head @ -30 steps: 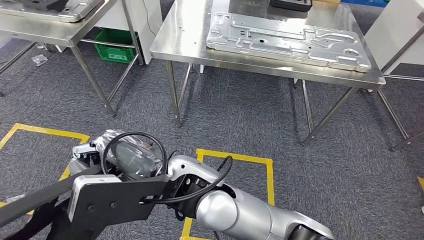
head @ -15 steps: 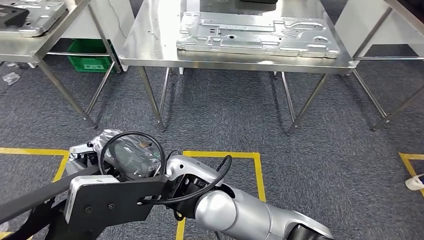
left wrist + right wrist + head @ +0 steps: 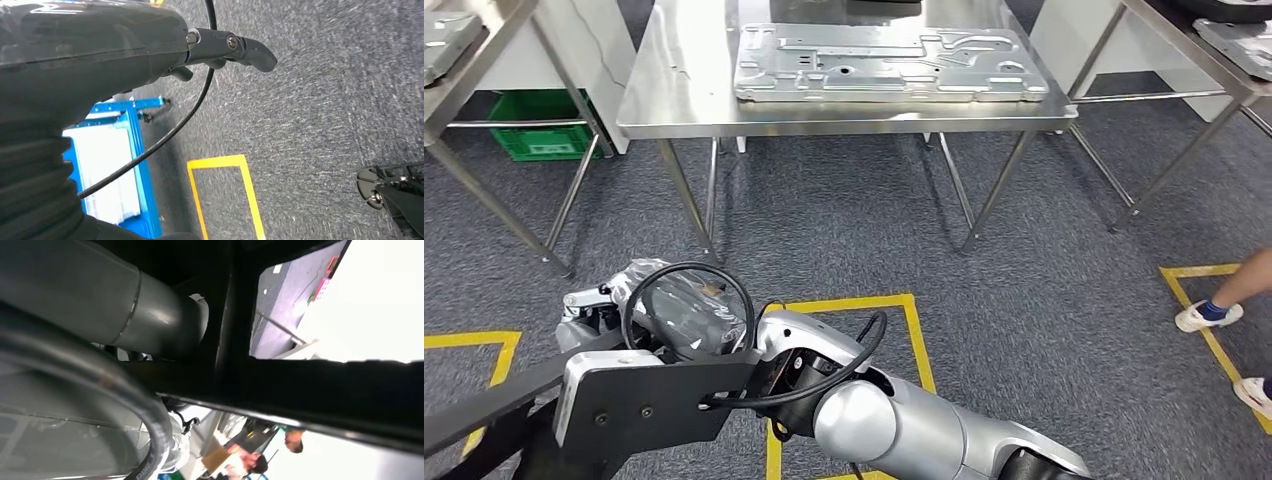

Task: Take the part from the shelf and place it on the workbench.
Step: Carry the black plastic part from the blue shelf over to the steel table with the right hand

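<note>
The black metal part [image 3: 639, 405], a flat plate with long bars, hangs low in front of my body in the head view. My right arm reaches across to it, and my right hand [image 3: 664, 310], wrapped in clear plastic with a black cable looped over it, grips the part's upper edge. The part's dark frame [image 3: 300, 375] crosses close in the right wrist view. My left hand [image 3: 225, 45] is held out over the carpet with nothing in it; a corner of the part [image 3: 395, 192] lies apart from it. The steel workbench [image 3: 674, 100] stands ahead, carrying a silver stamped panel [image 3: 889, 62].
Steel tables stand at the far left [image 3: 484, 20] and far right [image 3: 1164, 25]. A green crate [image 3: 534, 135] sits under the left one. Yellow floor markings [image 3: 849, 303] frame my spot. A person's feet [image 3: 1214, 312] are on the carpet at the right. A blue cart [image 3: 117, 165] stands nearby.
The whole picture has shifted: the camera has turned, so the workbench now sits more centred and square ahead. A person's feet have come into view. Hands and part keep the same pose.
</note>
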Controlling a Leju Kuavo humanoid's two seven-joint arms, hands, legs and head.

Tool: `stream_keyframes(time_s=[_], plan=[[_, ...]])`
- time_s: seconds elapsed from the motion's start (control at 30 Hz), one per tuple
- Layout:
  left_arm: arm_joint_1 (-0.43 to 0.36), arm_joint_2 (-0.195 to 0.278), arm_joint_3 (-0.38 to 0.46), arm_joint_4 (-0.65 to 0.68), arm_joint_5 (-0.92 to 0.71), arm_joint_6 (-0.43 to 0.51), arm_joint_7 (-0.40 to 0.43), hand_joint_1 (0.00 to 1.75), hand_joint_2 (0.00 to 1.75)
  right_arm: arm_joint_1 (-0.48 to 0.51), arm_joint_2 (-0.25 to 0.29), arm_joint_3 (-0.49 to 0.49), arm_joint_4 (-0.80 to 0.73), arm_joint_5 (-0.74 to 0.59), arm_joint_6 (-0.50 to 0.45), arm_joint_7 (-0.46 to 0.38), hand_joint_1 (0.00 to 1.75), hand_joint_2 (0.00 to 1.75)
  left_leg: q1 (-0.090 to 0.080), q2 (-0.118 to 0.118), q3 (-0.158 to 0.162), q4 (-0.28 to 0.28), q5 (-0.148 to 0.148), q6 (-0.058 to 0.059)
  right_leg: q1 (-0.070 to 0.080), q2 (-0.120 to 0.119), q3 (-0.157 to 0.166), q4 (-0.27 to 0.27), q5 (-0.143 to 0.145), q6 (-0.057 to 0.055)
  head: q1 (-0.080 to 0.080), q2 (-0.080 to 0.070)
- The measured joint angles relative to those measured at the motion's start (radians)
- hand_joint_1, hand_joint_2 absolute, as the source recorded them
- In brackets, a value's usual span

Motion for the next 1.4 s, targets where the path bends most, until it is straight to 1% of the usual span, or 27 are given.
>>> stream_keyframes(time_s=[0.07,0.13,0.2,0.23,0.27,0.33,0.4,0.43,0.47,0.5,0.53,0.57,0.6,0.63,0.67,0.73,0.8,0.87,0.9,0.93,0.97,1.0,1.07,1.13,1.2,1.3,1.4], plan=[[-0.001,0.000,0.000,0.000,0.000,-0.001,0.000,0.00,1.75,-0.002,0.000,0.000,0.000,0.000,0.000,0.000,1.75,0.00,-0.003,0.014,0.005,0.000,-0.004,-0.003,0.007,-0.029,0.070,-0.139,0.063,-0.006,0.000,0.000],[-0.001,0.000,0.000,0.000,0.000,-0.002,0.000,0.00,1.75,-0.004,0.001,0.000,0.000,0.000,0.000,-0.001,1.75,0.00,-0.009,0.026,0.007,0.000,-0.009,-0.010,0.017,-0.055,0.112,-0.225,0.082,-0.011,0.000,0.000],[-0.001,0.000,0.000,0.000,0.000,-0.002,0.000,0.00,1.75,-0.004,0.002,0.000,0.000,0.000,0.000,-0.001,1.75,0.00,-0.012,0.041,0.010,-0.003,-0.010,-0.019,0.022,-0.049,0.114,-0.237,0.078,-0.013,0.000,0.000],[-0.002,0.000,0.000,0.000,0.000,-0.002,0.000,0.00,1.75,-0.004,0.002,0.000,0.000,0.000,0.000,-0.001,1.75,0.00,-0.011,0.043,0.012,-0.002,-0.014,-0.024,0.018,-0.040,0.115,-0.240,0.080,-0.017,0.000,0.000],[-0.003,0.000,0.000,0.000,0.000,-0.002,0.000,0.00,1.75,-0.004,0.003,0.000,0.000,0.000,0.000,-0.001,1.75,0.00,-0.009,0.035,0.009,0.008,-0.024,-0.028,0.015,-0.032,0.117,-0.244,0.082,-0.022,0.000,0.000],[-0.003,0.000,0.000,0.000,0.000,-0.002,0.000,0.00,1.75,-0.005,0.005,0.000,0.000,0.000,0.000,-0.001,1.75,0.00,-0.006,0.000,-0.024,0.085,-0.072,-0.032,0.008,-0.019,0.122,-0.250,0.085,-0.033,-0.001,0.000],[-0.001,0.000,0.000,0.000,0.000,-0.004,0.000,0.00,1.75,-0.004,0.006,0.000,0.001,0.000,0.000,-0.001,1.75,0.00,-0.006,-0.024,-0.089,0.220,-0.129,-0.034,0.009,-0.003,0.123,-0.250,0.085,-0.038,-0.001,0.000],[0.001,0.000,0.000,0.000,0.000,-0.004,0.000,0.00,1.75,-0.002,0.005,0.000,0.002,0.000,0.001,0.000,1.75,0.00,-0.006,-0.029,-0.114,0.267,-0.139,-0.035,0.009,0.007,0.124,-0.249,0.085,-0.038,-0.001,0.000],[0.002,0.000,0.000,0.000,0.000,-0.004,0.000,0.00,1.75,-0.001,0.005,0.000,0.003,0.000,0.001,0.000,1.75,0.00,-0.005,-0.030,-0.123,0.279,-0.130,-0.035,0.009,0.018,0.125,-0.249,0.084,-0.039,-0.001,0.000],[0.002,0.000,0.000,0.000,0.000,-0.004,0.000,0.00,1.75,0.000,0.005,0.000,0.004,0.000,0.001,0.000,1.75,0.00,-0.003,-0.032,-0.113,0.249,-0.101,-0.035,0.009,0.029,0.127,-0.248,0.083,-0.038,-0.001,0.000],[0.002,0.000,0.000,0.000,0.000,-0.004,0.000,0.00,1.75,0.000,0.005,0.000,0.005,0.000,0.001,0.000,1.75,0.00,0.000,-0.038,-0.088,0.185,-0.060,-0.035,0.008,0.039,0.130,-0.247,0.081,-0.036,-0.001,0.000],[0.002,0.000,0.000,0.000,0.000,-0.004,0.000,0.00,1.75,0.001,0.005,0.000,0.005,0.000,0.002,0.000,1.75,0.00,0.004,-0.055,-0.060,0.118,-0.027,-0.035,0.009,0.049,0.131,-0.245,0.079,-0.034,-0.001,0.000],[0.003,0.000,0.000,0.000,0.000,-0.004,-0.002,0.00,1.75,0.000,0.006,0.000,0.006,0.000,0.002,0.000,1.75,0.00,0.007,-0.073,-0.037,0.061,-0.004,-0.035,0.009,0.057,0.130,-0.241,0.077,-0.030,-0.001,0.000],[0.003,0.000,0.000,0.000,0.000,-0.004,-0.006,0.00,1.75,0.001,0.006,0.000,0.006,0.000,0.002,0.001,1.75,0.00,0.008,-0.088,-0.023,0.026,0.005,-0.034,0.010,0.064,0.127,-0.238,0.076,-0.026,-0.001,0.000],[0.003,0.000,0.000,0.000,0.000,-0.004,-0.010,0.00,1.75,0.001,0.006,0.000,0.006,0.000,0.002,0.001,1.75,0.00,0.006,-0.097,-0.018,0.015,0.002,-0.032,0.010,0.070,0.124,-0.237,0.077,-0.022,-0.002,0.000],[0.003,-0.001,0.000,0.000,0.000,-0.004,-0.013,0.00,1.75,0.002,0.005,0.000,0.006,0.000,0.002,0.001,1.75,0.00,0.004,-0.087,-0.015,0.009,0.003,-0.024,0.008,0.077,0.120,-0.237,0.077,-0.013,-0.002,0.000],[0.003,-0.002,0.000,0.000,0.000,-0.004,-0.004,0.00,1.75,0.002,0.004,-0.001,0.006,0.000,0.000,0.000,1.75,0.00,0.007,-0.071,-0.010,0.004,0.005,-0.012,0.010,0.053,0.105,-0.208,0.057,-0.006,0.000,0.000],[0.003,-0.003,0.000,0.000,0.000,-0.005,0.000,0.00,1.75,0.002,0.004,-0.001,0.006,0.000,-0.002,-0.003,1.75,0.00,0.007,-0.053,-0.008,0.002,0.004,-0.003,0.009,0.019,0.052,-0.102,0.004,-0.001,0.002,0.000],[0.004,-0.003,0.000,0.000,0.000,-0.005,0.000,0.00,1.75,0.004,0.004,-0.001,0.006,0.000,-0.003,-0.004,1.75,0.00,0.006,-0.045,-0.008,0.002,0.004,-0.001,0.006,0.012,0.017,-0.032,-0.023,0.001,0.002,0.000],[0.004,-0.003,0.000,0.000,0.000,-0.005,0.000,0.00,1.75,0.006,0.003,-0.001,0.006,0.000,-0.003,-0.005,1.75,0.00,0.006,-0.038,-0.008,0.002,0.003,-0.001,0.003,0.008,-0.011,0.021,-0.038,0.002,0.002,0.000],[0.004,-0.003,0.000,0.000,0.000,-0.005,0.000,0.00,1.75,0.009,0.003,-0.001,0.006,0.000,-0.004,-0.006,1.75,0.00,0.006,-0.032,-0.007,0.003,0.003,-0.001,0.001,0.006,-0.024,0.043,-0.036,0.003,0.002,0.000],[0.004,-0.003,0.000,0.000,0.000,-0.005,0.000,0.00,1.75,0.010,0.002,-0.001,0.006,0.000,-0.004,-0.006,1.75,0.00,0.006,-0.028,-0.006,0.003,0.002,-0.001,-0.001,0.004,-0.015,0.024,-0.015,0.004,0.002,0.000],[0.003,-0.003,0.000,0.000,0.000,-0.005,0.000,0.00,1.75,0.010,0.002,-0.001,0.006,0.000,-0.005,-0.007,1.75,0.00,0.006,-0.025,-0.003,0.002,-0.001,-0.004,-0.002,-0.004,0.049,-0.106,0.050,0.002,0.003,0.000],[0.003,-0.004,0.000,0.000,0.000,-0.005,0.000,0.00,1.75,0.010,0.002,-0.001,0.006,0.000,-0.006,-0.008,1.75,0.00,0.002,-0.024,-0.003,0.003,-0.003,-0.011,0.004,-0.014,0.104,-0.215,0.081,-0.001,0.002,0.000],[0.003,-0.004,0.000,0.000,0.000,-0.005,0.000,0.00,1.75,0.011,0.003,-0.001,0.006,0.000,-0.006,-0.009,1.75,0.00,-0.003,-0.023,-0.006,0.004,-0.005,-0.014,0.007,-0.016,0.116,-0.240,0.080,0.000,0.002,0.000],[0.004,-0.004,0.000,0.000,0.000,-0.006,0.000,0.00,1.75,0.013,0.003,-0.001,0.006,0.000,-0.006,-0.009,1.75,0.00,-0.001,-0.022,-0.001,-0.002,-0.002,-0.013,0.008,-0.012,0.116,-0.242,0.082,0.002,0.002,0.000],[0.004,-0.004,0.000,0.000,0.000,-0.006,0.000,0.00,1.75,0.014,0.003,-0.001,0.006,0.000,-0.006,-0.010,1.75,0.00,0.000,-0.021,0.003,-0.012,0.002,-0.019,0.009,-0.012,0.116,-0.242,0.081,-0.001,0.002,0.000]])
